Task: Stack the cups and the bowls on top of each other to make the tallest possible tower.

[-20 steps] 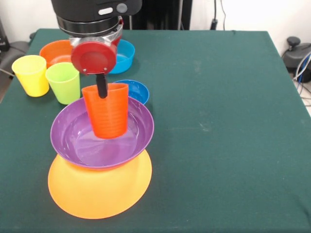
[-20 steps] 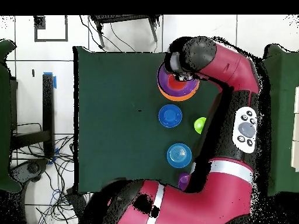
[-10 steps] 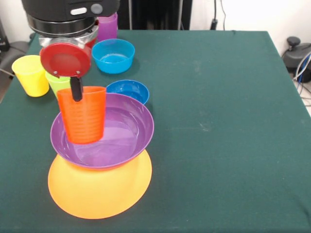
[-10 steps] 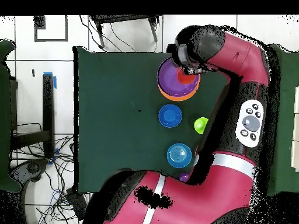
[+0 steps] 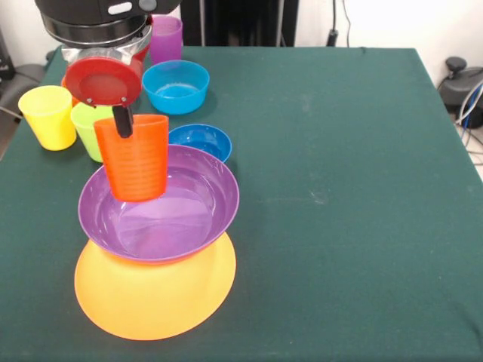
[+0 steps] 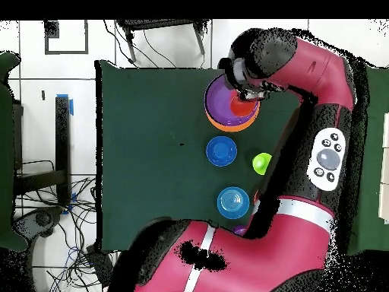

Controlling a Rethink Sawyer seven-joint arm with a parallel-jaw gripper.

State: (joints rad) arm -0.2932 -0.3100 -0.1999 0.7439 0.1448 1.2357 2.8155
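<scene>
Gripper (image 5: 121, 121) clamped on orange cup (image 5: 133, 157) rim, left over purple bowl (image 5: 160, 205); best centred before release.

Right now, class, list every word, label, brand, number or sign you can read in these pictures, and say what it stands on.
None can be read.
The cups and bowls are plain; the orange-red cup shows only ribs.
The pale oval mark on the arm's black wrist: too blurred to read.
The button pad on the arm: unreadable.
</scene>
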